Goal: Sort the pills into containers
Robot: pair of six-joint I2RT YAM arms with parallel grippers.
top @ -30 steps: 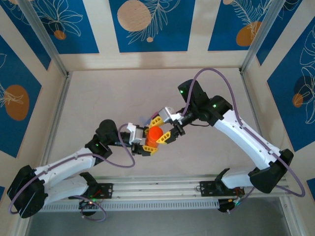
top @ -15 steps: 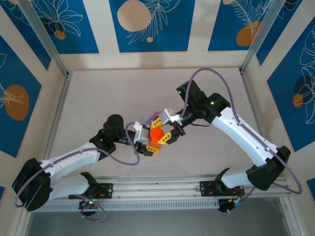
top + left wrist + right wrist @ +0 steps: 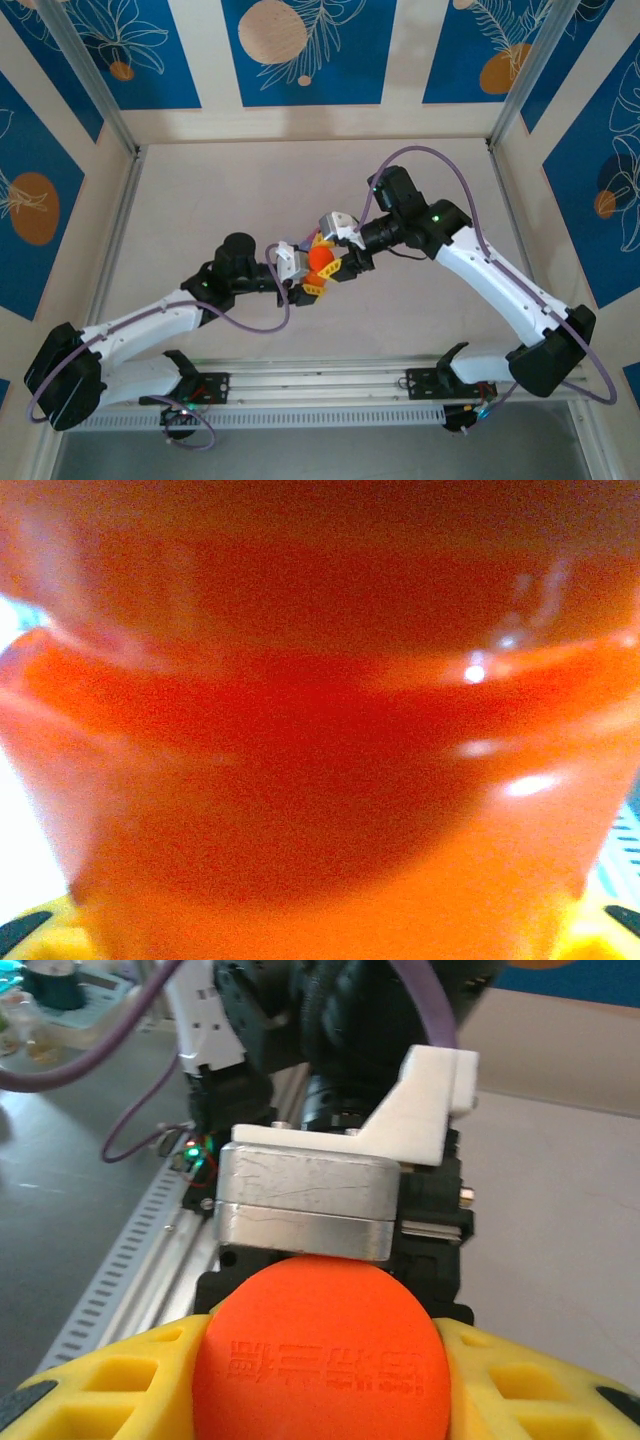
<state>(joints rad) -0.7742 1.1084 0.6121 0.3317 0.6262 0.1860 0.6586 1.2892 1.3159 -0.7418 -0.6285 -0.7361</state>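
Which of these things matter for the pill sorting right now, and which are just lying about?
In the job: orange bottle; left end effector on its body; right end effector on its cap.
Just about: purple cables; patterned wall panels; base rail.

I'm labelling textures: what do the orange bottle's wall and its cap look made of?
The orange bottle wall: likely translucent glossy plastic; light glows through, with bright glints. Its cap: likely opaque matte plastic; even colour, moulded lettering, no glints.
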